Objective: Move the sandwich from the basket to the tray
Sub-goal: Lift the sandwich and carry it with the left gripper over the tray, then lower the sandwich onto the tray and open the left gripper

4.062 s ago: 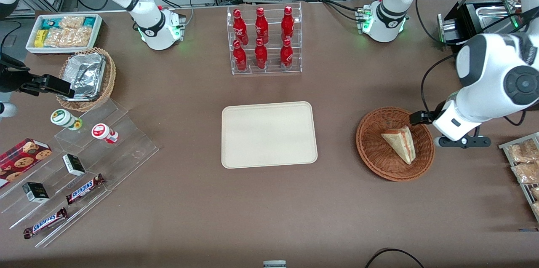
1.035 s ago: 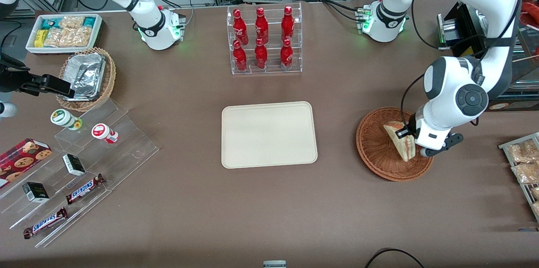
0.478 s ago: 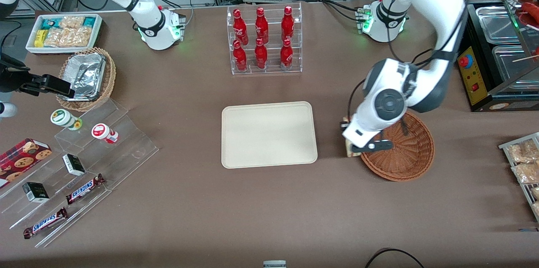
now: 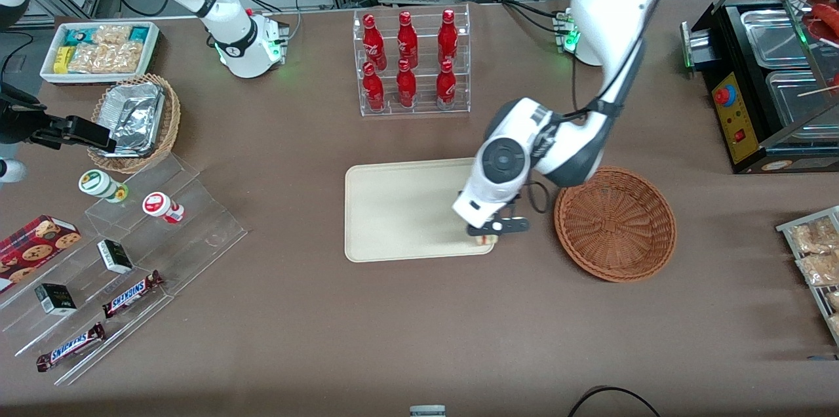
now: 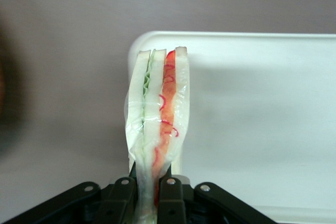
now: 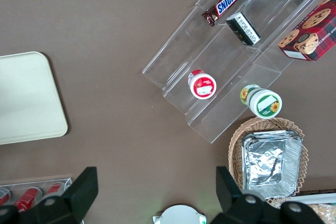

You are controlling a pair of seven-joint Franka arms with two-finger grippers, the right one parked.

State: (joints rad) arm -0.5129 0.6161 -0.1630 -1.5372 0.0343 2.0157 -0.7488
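My left gripper [image 4: 488, 231] hangs over the corner of the cream tray [image 4: 406, 207] that lies closest to the basket and the front camera. It is shut on the sandwich [image 5: 157, 114], a wrapped wedge standing on edge between the black fingers [image 5: 170, 192], its red and green filling layers facing the wrist camera. Only a pale sliver of the sandwich [image 4: 486, 240] peeks out under the hand in the front view. Below it lie the tray's rounded corner [image 5: 262, 119] and the brown tabletop. The reddish-brown wicker basket [image 4: 615, 223] beside the tray has nothing in it.
A clear rack of red bottles [image 4: 411, 63] stands farther from the front camera than the tray. Toward the parked arm's end sit a stepped acrylic display with snacks [image 4: 131, 240], a tan basket with foil [image 4: 134, 120] and a white bin [image 4: 98, 50]. A black warmer [image 4: 767, 76] stands at the working arm's end.
The gripper closed on the sandwich in the basket, lifted it out and carried it sideways to the tray's corner. The basket now holds nothing.
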